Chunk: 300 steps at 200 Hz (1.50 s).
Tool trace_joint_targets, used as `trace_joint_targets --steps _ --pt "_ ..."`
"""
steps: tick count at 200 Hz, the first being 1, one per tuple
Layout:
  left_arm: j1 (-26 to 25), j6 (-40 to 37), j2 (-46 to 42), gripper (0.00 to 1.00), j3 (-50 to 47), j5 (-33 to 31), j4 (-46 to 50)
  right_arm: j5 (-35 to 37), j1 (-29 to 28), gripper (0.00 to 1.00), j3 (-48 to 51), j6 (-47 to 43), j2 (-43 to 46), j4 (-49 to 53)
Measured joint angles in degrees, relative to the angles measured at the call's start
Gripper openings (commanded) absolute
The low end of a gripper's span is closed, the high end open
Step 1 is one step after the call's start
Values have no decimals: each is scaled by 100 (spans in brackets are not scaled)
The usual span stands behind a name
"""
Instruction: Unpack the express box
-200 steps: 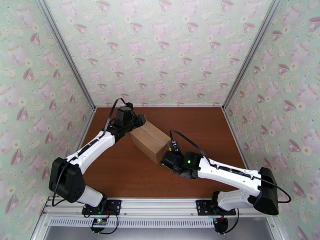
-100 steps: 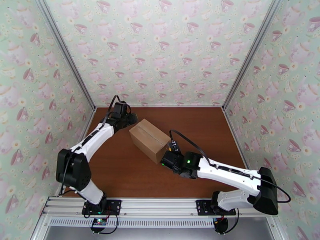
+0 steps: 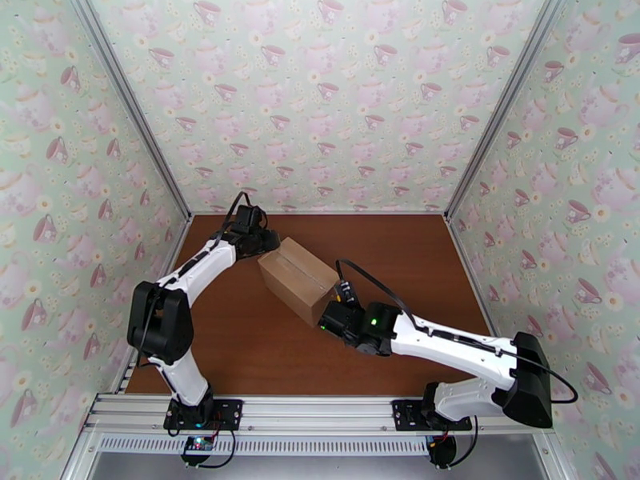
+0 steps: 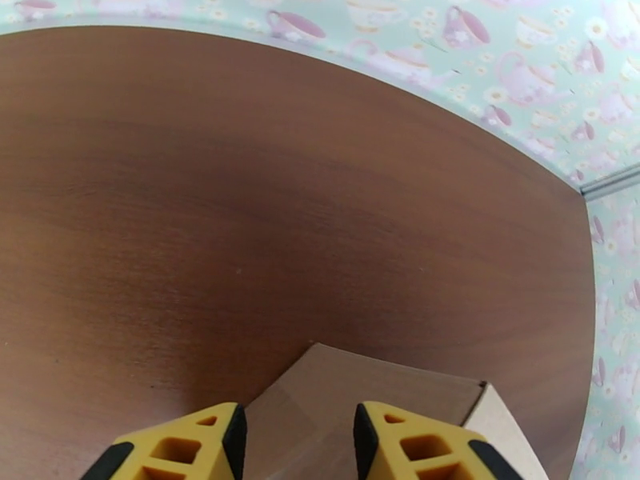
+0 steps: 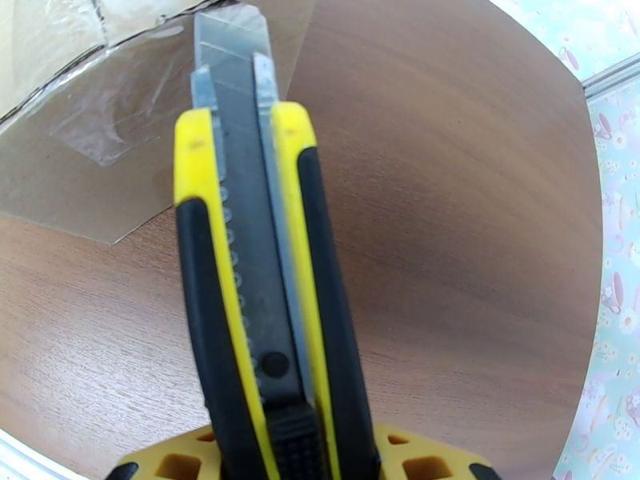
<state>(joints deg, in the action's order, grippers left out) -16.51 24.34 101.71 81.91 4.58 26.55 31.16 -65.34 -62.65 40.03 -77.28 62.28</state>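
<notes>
The bench (image 3: 240, 354) carries a single box (image 3: 298, 278), which lies slantwise between the two pincers. Its flaps lie flat and shut and nothing has been taken out, so the task appears to be at its opening stage. The left pincer (image 3: 261, 238) sits over the box's far end. Its fingers (image 4: 232, 438) stand part-way apart, with the carton top showing under the gap; whether they press on it cannot be told. The right pincer (image 3: 330, 318) is at the near end, clamped on a yellow-and-black knife (image 5: 256, 258). The knife's blade (image 5: 232, 42) is out and points at the wrinkled clear tape (image 5: 104, 114) just ahead of it. By this judgement, what remains is to slit the seam, fold back the flaps and lift out the contents.
</notes>
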Motion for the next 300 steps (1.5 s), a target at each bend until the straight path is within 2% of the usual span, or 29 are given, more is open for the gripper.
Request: trace_joint_targets --steps 74,171,300 --pt "-17 -385 330 41 258 527 -271 22 0 0 -37 -138 -52 33" --pt "-17 -511 385 41 199 1158 -769 20 0 0 -162 -448 -173 39" --pt "-11 -483 339 40 -131 1434 -1429 -164 136 0 -407 -590 -212 297"
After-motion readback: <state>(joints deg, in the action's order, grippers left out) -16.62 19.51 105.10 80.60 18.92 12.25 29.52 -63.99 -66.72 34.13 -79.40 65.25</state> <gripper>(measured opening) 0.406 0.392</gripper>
